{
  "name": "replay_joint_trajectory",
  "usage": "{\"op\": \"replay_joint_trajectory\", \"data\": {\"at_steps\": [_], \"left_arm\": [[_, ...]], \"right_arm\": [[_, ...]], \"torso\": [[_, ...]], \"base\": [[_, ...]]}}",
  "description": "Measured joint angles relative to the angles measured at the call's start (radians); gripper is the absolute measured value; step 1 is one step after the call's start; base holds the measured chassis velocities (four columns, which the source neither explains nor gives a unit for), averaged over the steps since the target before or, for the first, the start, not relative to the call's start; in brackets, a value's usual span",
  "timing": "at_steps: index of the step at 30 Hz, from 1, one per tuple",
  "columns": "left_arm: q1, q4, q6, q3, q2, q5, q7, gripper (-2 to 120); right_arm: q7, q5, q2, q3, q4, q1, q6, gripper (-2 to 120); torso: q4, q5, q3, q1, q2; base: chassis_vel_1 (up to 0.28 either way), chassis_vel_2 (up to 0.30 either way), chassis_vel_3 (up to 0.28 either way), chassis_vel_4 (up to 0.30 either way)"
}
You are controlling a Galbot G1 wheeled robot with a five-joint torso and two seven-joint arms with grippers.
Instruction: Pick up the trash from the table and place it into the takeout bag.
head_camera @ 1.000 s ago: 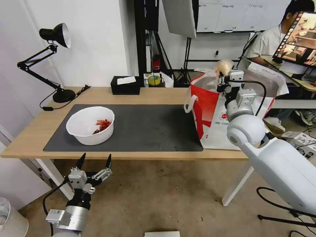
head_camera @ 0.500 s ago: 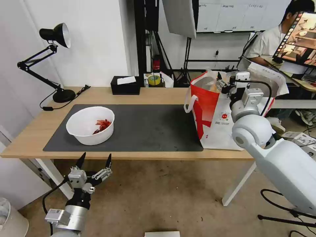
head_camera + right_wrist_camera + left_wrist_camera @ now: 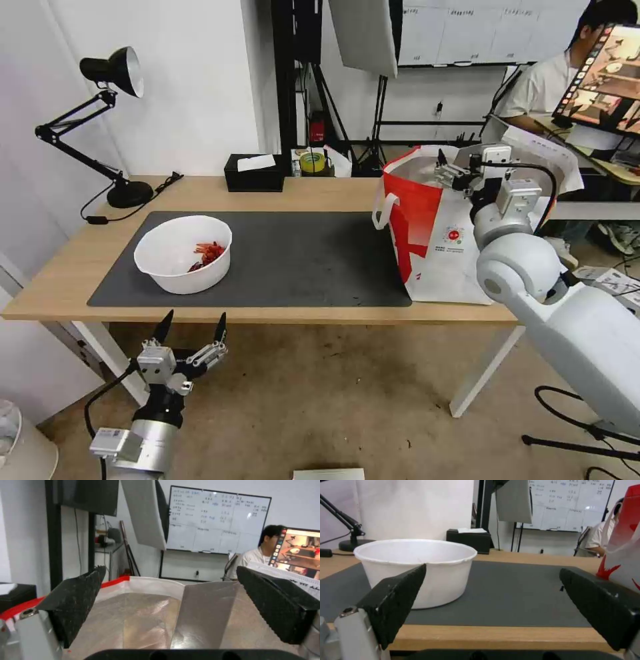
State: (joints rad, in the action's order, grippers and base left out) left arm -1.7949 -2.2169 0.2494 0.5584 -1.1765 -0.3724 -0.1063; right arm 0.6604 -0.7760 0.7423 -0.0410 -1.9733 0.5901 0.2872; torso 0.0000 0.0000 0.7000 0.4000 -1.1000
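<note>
In front of you stands a long light-wood table [image 3: 280,193] with white legs. A large dark grey mat [image 3: 300,260] covers its middle. On the mat sits a white bowl [image 3: 183,255] holding red crayfish shells. At your right stands the white-and-red takeout bag [image 3: 433,233]; along the far edge, a black desk lamp [image 3: 110,120] and black tissue box [image 3: 253,173].

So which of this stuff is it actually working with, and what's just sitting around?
Working with: bowl holding red shells; bag; table; right tool, open over the bag; left tool, open below the table edge.

Just sitting: lamp; tissue box; tape roll.
</note>
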Motion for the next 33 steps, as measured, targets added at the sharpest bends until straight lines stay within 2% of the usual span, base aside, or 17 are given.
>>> {"op": "replay_joint_trajectory", "data": {"at_steps": [4, 10, 13, 14, 15, 22, 24, 25, 27, 28, 30, 31, 33], "left_arm": [[-0.005, -0.002, 0.0, 0.003, 0.009, 0.0, 0.0, 100], [0.0, -0.005, 0.003, 0.003, -0.001, 0.0, 0.0, 100], [0.0, -0.005, 0.003, 0.003, -0.001, 0.0, 0.0, 100], [-0.001, -0.008, 0.006, 0.002, -0.006, 0.002, 0.0, 100], [-0.001, -0.008, 0.007, 0.002, -0.006, 0.003, 0.0, 100], [-0.005, -0.01, 0.011, 0.003, -0.003, 0.004, 0.0, 100], [-0.007, -0.012, 0.011, 0.001, 0.005, 0.006, 0.0, 100], [-0.007, -0.012, 0.011, 0.001, 0.005, 0.006, 0.0, 100], [-0.008, -0.012, 0.012, -0.004, 0.016, 0.006, 0.0, 100], [-0.008, -0.012, 0.012, -0.004, 0.016, 0.006, 0.0, 100], [-0.005, -0.012, 0.014, -0.011, 0.026, 0.004, 0.0, 100], [-0.005, -0.012, 0.014, -0.011, 0.026, 0.004, 0.0, 100], [0.001, -0.008, 0.016, -0.021, 0.035, 0.001, 0.0, 100]], "right_arm": [[-0.063, -0.022, -0.019, -0.025, -0.042, 0.036, -0.034, 100], [-0.214, -0.097, -0.067, -0.071, -0.16, 0.148, -0.116, 100], [-0.219, -0.099, -0.069, -0.073, -0.165, 0.153, -0.118, 100], [-0.285, -0.109, -0.083, -0.106, -0.22, 0.234, -0.147, 100], [-0.308, -0.109, -0.085, -0.123, -0.239, 0.272, -0.157, 100], [-0.389, -0.073, -0.084, -0.22, -0.293, 0.452, -0.193, 100], [-0.435, -0.058, -0.078, -0.291, -0.318, 0.579, -0.215, 100], [-0.435, -0.058, -0.078, -0.291, -0.318, 0.579, -0.215, 100], [-0.462, -0.03, -0.064, -0.354, -0.336, 0.686, -0.24, 100], [-0.462, -0.03, -0.064, -0.354, -0.336, 0.686, -0.24, 100], [-0.473, 0.033, -0.027, -0.406, -0.351, 0.797, -0.271, 100], [-0.473, 0.033, -0.027, -0.406, -0.351, 0.797, -0.271, 100], [-0.476, 0.101, 0.018, -0.43, -0.36, 0.892, -0.296, 100]], "torso": [[0.0001, 0.0, 0.0, 0.0, 0.0], [0.0, -0.0003, 0.0, 0.0, 0.0], [0.0, -0.0002, 0.0, 0.0, 0.0], [0.0, -0.0001, 0.0, 0.0, 0.0], [-0.0001, -0.0001, 0.0, 0.0, 0.0], [0.0, 0.0, 0.0, 0.0, 0.0], [-0.0001, 0.0, 0.0, 0.0, 0.0], [-0.0001, 0.0, 0.0, 0.0, 0.0], [0.0, -0.0001, 0.0, 0.0, 0.0], [0.0, -0.0001, 0.0, 0.0, 0.0], [0.0, 0.0, 0.0, 0.0, 0.0], [0.0, 0.0, 0.0, 0.0, 0.0], [0.0, -0.0002, 0.0, 0.0, 0.0]], "base": [[0.0, 0.0, 0.0, 0.0], [0.0, 0.0, 0.0, 0.0], [0.0, 0.0, 0.0, 0.0], [0.0, 0.0, 0.0, 0.0], [0.0, 0.0, 0.0, 0.0], [0.0, 0.0, 0.0, 0.0], [0.0, 0.0, 0.0, 0.0], [0.0, 0.0, 0.0, 0.0], [0.0, 0.0, 0.0, 0.0], [0.0, 0.0, 0.0, 0.0], [0.0, 0.0, 0.0, 0.0], [0.0, 0.0, 0.0, 0.0], [0.0, 0.0, 0.0, 0.0]]}}
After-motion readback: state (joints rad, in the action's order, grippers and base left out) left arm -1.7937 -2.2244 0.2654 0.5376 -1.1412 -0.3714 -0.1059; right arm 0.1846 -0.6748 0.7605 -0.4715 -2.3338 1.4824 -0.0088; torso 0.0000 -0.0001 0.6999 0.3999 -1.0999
